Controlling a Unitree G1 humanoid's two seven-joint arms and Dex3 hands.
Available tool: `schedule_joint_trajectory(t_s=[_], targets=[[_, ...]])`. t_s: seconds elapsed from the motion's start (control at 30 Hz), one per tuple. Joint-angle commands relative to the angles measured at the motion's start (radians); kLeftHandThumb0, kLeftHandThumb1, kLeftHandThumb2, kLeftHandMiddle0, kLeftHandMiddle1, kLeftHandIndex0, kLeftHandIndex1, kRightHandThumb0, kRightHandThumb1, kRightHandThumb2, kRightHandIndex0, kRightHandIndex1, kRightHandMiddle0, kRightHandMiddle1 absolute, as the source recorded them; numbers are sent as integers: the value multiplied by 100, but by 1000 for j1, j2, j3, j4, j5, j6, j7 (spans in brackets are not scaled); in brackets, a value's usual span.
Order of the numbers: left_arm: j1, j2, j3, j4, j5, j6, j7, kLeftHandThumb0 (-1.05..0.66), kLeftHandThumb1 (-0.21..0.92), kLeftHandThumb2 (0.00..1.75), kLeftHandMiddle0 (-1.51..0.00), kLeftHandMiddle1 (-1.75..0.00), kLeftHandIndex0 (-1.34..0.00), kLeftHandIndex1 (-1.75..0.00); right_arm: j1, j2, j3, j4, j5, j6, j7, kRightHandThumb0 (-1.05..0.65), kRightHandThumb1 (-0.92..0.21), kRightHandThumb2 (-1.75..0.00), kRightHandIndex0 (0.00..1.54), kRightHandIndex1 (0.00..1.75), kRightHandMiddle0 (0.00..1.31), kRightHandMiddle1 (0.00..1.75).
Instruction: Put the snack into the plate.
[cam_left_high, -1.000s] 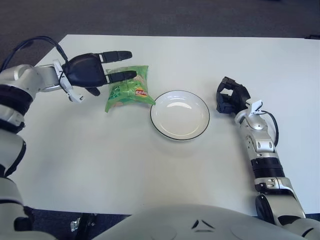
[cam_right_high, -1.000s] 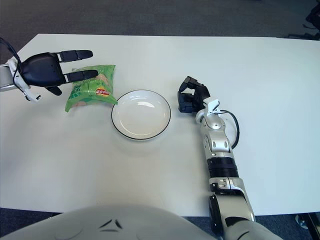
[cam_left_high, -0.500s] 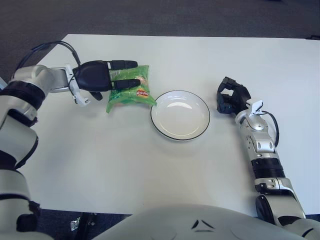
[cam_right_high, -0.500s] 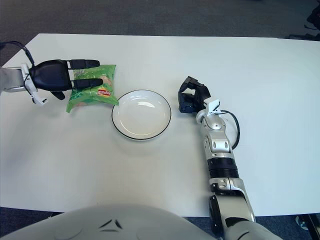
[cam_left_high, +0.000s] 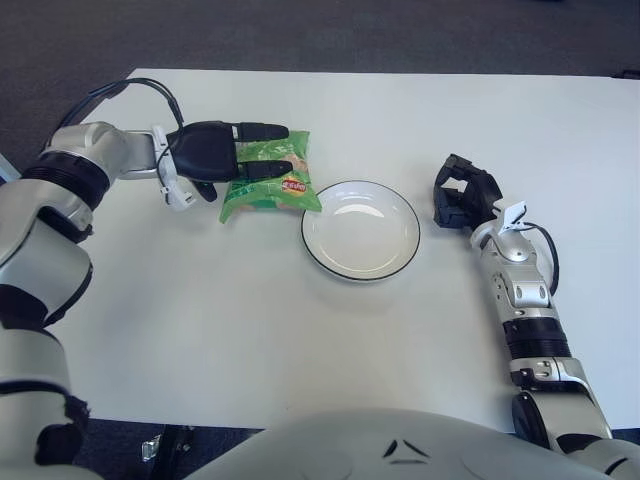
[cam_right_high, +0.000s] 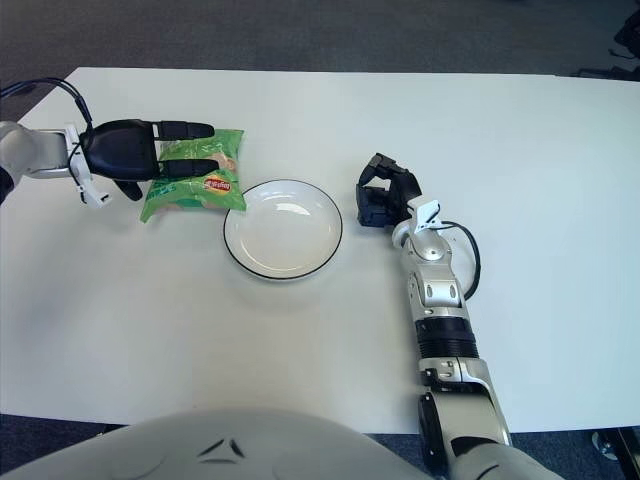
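A green snack bag lies on the white table just left of an empty white plate with a dark rim; the bag's right corner almost touches that rim. My left hand reaches in from the left. Its two black fingers lie stretched across the top of the bag and the thumb sits at the bag's left edge, but the hand does not grip the bag. The bag's left part is hidden under the hand. My right hand rests curled on the table to the right of the plate and holds nothing.
The white table spreads wide in front of and behind the plate. A black cable loops from my left wrist. Dark carpet lies beyond the far table edge.
My left hand has moved right and down onto the bag, and its fingers now cover more of it. The bag has shifted slightly right, toward the plate. The right arm has not moved.
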Motion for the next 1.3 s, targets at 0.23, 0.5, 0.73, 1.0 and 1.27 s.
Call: schedule_joint_trajectory(t_s=[0.23, 0.5, 0.73, 1.0, 1.27], targets=[[-58, -86, 8, 85, -83, 3, -73, -94, 85, 16, 0, 0, 0, 0, 82, 12, 22, 31, -17, 84, 15, -50, -28, -136, 126, 175, 64, 175], [-79, -133, 39, 151, -191, -36, -170, -95, 85, 17, 0, 0, 0, 0, 93, 12, 22, 10, -10, 96, 23, -50, -28, -136, 126, 175, 65, 175], [-73, -192, 63, 236, -264, 10, -189, -96, 84, 18, 0, 0, 0, 0, 102, 14, 21, -9, -9, 107, 23, -50, -28, -136, 127, 175, 65, 175], [-69, -228, 91, 290, -343, 27, -192, -93, 80, 19, 0, 0, 0, 0, 117, 13, 23, -36, -7, 121, 29, -50, -28, -136, 128, 175, 65, 175], [-64, -236, 122, 303, -413, 27, -232, -87, 71, 40, 0, 0, 0, 0, 124, 11, 22, -50, -6, 131, 35, -50, -28, -137, 128, 175, 65, 175]])
